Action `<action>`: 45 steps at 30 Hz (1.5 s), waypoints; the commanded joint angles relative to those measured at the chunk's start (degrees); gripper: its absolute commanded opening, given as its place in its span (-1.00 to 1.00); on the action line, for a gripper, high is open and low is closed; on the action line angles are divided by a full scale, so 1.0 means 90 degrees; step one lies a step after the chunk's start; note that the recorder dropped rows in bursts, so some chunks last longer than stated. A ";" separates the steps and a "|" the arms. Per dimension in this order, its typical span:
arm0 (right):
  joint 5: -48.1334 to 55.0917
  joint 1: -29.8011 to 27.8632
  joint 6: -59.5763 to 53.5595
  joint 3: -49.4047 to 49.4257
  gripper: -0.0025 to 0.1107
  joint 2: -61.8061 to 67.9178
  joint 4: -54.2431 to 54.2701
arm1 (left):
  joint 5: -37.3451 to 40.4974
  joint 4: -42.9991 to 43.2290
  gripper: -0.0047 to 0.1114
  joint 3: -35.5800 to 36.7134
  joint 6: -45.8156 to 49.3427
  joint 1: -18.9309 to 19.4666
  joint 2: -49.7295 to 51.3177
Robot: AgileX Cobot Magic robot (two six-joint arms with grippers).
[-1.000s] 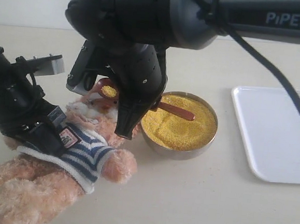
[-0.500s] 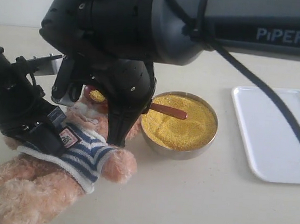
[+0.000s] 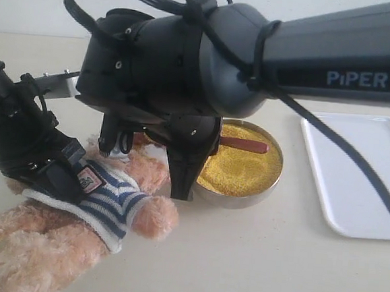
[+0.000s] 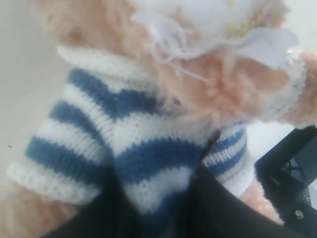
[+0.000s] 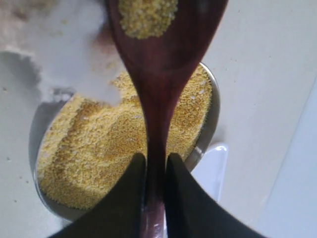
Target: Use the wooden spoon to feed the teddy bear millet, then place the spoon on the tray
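Currently feeding: wooden spoon (image 5: 159,84) with millet (image 5: 148,15) clamped by right gripper (image 5: 156,171) at teddy bear (image 3: 109,203) muzzle; bear held by left gripper (image 4: 161,201). Next: tipping needed, then tray (image 3: 353,199).

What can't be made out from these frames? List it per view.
1. teddy bear face: exterior view, behind the right gripper; right wrist view gives only a white blur.
2. wooden spoon bowl: right wrist view, cut off by the frame edge; exterior view, hidden by the right gripper.
3. tray: exterior view, far side cut off by the right edge.
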 commanded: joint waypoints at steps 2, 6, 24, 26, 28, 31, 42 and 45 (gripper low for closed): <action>0.0016 0.0155 0.0080 0.0027 -0.96 -0.0025 -0.0241 | 0.0004 -0.0080 -0.85 -0.0024 0.0028 -0.0024 -0.0012; 0.0016 0.0286 0.0138 0.0027 -0.96 -0.0025 -0.0423 | 0.0004 -0.0080 -0.85 -0.0024 0.0028 -0.0024 -0.0012; 0.0016 0.0452 0.0392 0.0027 -0.96 -0.0025 -0.0955 | 0.0016 -0.0083 -0.85 -0.0024 0.0015 -0.0024 -0.0012; 0.0016 0.0452 0.0392 0.0027 -0.96 -0.0025 -0.0955 | 0.0016 -0.0083 -0.85 -0.0024 0.0015 -0.0024 -0.0012; 0.0016 0.0452 0.0392 0.0027 -0.96 -0.0025 -0.0955 | 0.0003 -0.0083 -0.85 -0.0024 0.0015 -0.0010 -0.0012; 0.0016 0.0452 0.0392 0.0027 -0.96 -0.0025 -0.0955 | 0.0003 -0.0083 -0.85 -0.0024 0.0015 -0.0010 -0.0012; 0.0016 0.0452 0.0254 0.0051 -0.96 -0.0037 -0.0945 | -0.0076 0.0106 -0.85 -0.0024 0.0015 -0.0010 -0.0012; 0.0016 0.0467 0.0166 0.0273 -0.96 -0.0062 -0.1018 | -0.0018 0.0119 -0.85 -0.0024 0.0015 -0.0010 -0.0012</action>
